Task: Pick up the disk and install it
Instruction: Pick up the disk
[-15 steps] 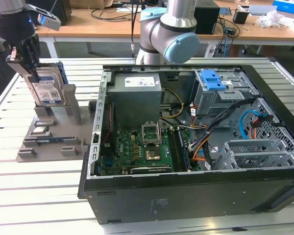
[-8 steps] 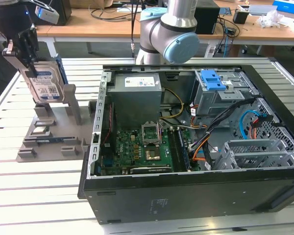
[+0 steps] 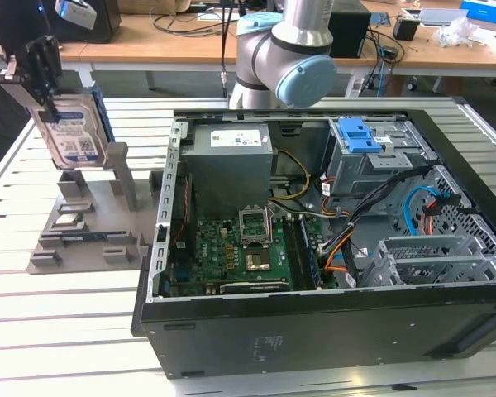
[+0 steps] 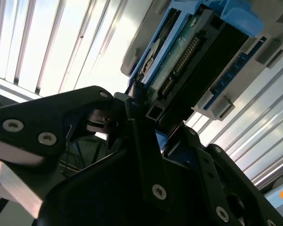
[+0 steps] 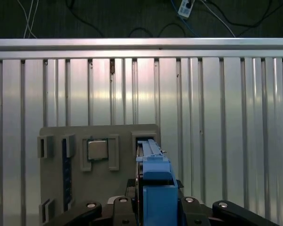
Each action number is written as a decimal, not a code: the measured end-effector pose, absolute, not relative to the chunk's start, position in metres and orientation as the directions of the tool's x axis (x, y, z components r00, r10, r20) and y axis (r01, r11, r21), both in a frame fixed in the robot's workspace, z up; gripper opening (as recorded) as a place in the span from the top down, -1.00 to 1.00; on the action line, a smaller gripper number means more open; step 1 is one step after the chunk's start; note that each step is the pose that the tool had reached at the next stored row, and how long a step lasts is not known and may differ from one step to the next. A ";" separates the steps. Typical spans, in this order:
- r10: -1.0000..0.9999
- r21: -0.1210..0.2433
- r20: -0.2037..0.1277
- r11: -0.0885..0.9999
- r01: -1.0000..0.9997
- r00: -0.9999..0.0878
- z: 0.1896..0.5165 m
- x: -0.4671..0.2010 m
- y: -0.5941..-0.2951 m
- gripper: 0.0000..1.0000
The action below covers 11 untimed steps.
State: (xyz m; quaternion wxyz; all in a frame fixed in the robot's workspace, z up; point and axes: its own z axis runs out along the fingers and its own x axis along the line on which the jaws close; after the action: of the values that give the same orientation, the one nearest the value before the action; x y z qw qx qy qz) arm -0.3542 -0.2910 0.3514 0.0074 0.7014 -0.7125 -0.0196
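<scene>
Exterior view: the gripper [image 3: 43, 83] pinches the disk [image 3: 73, 132], a little tilted, above the stand [image 3: 83, 223] near the bench [image 3: 66, 322] edge at the exterior view's left. Second wrist view: only one end is clamped, so I would move slowly. First wrist view: the rail [image 5: 155, 188] hangs over the slot [image 5: 144, 140]; a straight lift should avoid the posts.

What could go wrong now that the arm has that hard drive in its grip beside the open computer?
1. The gripper clamps the disk by its upper end only, and the disk hangs tilted, so it might slip or twist.
2. The disk's lower end is close above the grey holder and might catch on its uprights.
3. Inside the computer case, loose cables run beside the drive cage and might snag the disk.
</scene>
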 end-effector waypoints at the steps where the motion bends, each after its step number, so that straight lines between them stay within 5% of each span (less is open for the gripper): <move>1: -1.000 0.038 -0.017 0.015 -0.999 -0.016 0.353 -0.354 -0.291 0.26; 11: -1.000 0.038 -0.017 0.015 -0.999 -0.016 0.374 -0.354 -0.291 0.26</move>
State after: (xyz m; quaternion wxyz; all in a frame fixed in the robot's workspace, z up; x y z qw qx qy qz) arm -0.3542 -0.2908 0.3737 0.0074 0.7014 -0.7125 -0.0195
